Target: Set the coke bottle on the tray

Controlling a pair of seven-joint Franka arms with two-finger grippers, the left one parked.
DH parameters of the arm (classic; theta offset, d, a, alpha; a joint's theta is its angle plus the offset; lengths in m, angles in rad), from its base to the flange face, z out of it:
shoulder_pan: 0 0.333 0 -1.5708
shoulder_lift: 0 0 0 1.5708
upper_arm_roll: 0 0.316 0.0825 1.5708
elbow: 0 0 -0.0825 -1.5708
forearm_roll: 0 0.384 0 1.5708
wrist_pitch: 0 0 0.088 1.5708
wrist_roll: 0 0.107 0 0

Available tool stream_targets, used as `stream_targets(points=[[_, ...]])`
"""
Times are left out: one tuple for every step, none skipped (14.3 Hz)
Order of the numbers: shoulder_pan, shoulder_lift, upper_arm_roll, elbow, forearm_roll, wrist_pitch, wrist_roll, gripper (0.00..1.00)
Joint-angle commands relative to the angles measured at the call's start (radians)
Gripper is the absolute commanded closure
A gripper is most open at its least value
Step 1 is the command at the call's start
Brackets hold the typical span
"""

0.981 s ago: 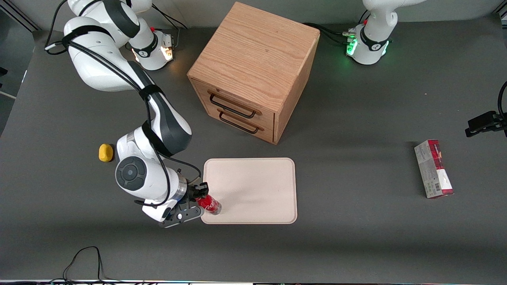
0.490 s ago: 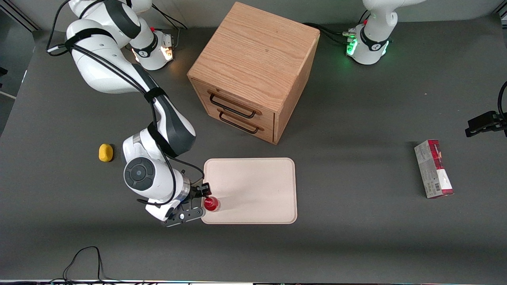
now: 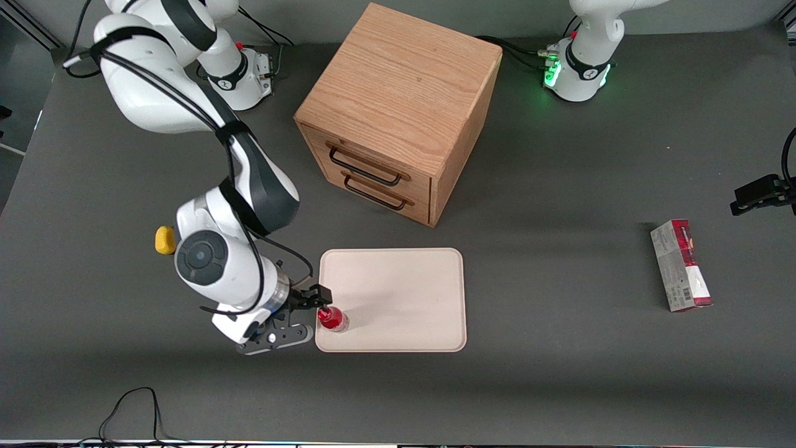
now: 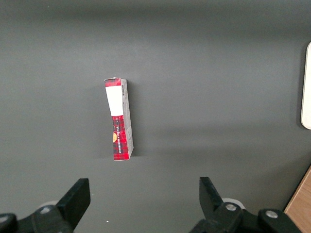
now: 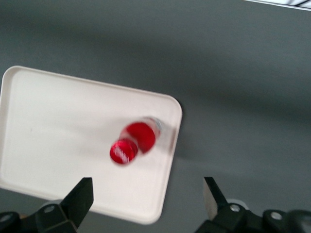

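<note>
The coke bottle [image 3: 331, 318] is small and red with a red cap. It stands on the cream tray [image 3: 398, 292], at the tray's corner nearest the front camera on the working arm's side. In the right wrist view the bottle [image 5: 133, 143] shows from above, cap toward the camera, on the tray [image 5: 58, 126] close to its rim. My right gripper [image 3: 313, 313] is open and empty. It hangs above the tray's edge beside the bottle, and in the right wrist view the gripper [image 5: 146, 199] has both fingers spread wide, clear of the bottle.
A wooden two-drawer cabinet [image 3: 398, 112] stands farther from the front camera than the tray. A yellow object [image 3: 164, 239] lies beside my arm. A red-and-grey carton [image 3: 681, 264] lies toward the parked arm's end, also in the left wrist view [image 4: 119, 119].
The gripper let go of the bottle and opened. The bottle went from tilted in the grip to standing on the tray. The arm rose a little.
</note>
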Motion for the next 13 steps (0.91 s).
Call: stream_targets(points=[[-0.020, -0.171, -0.066, -0.113, 0.053, -0.130, 0.027, 0.00], [-0.020, -0.243, -0.134, -0.174, 0.114, -0.166, 0.008, 0.00], [-0.020, -0.330, -0.203, -0.277, 0.168, -0.165, -0.048, 0.00], [-0.020, -0.423, -0.281, -0.400, 0.215, -0.151, -0.125, 0.00], [-0.018, -0.511, -0.342, -0.503, 0.241, -0.131, -0.163, 0.00], [-0.017, -0.588, -0.375, -0.604, 0.242, -0.116, -0.173, 0.00], [-0.017, -0.660, -0.409, -0.687, 0.242, -0.097, -0.179, 0.00], [-0.017, -0.735, -0.448, -0.773, 0.243, -0.068, -0.180, 0.00], [-0.015, -0.813, -0.458, -0.850, 0.240, -0.045, -0.179, 0.00], [-0.015, -0.879, -0.461, -0.907, 0.236, -0.030, -0.165, 0.00], [-0.015, -0.927, -0.461, -0.935, 0.213, -0.031, -0.162, 0.00], [-0.014, -0.965, -0.458, -0.947, 0.164, -0.037, -0.158, 0.00], [-0.014, -0.987, -0.453, -0.947, 0.150, -0.047, -0.144, 0.00]])
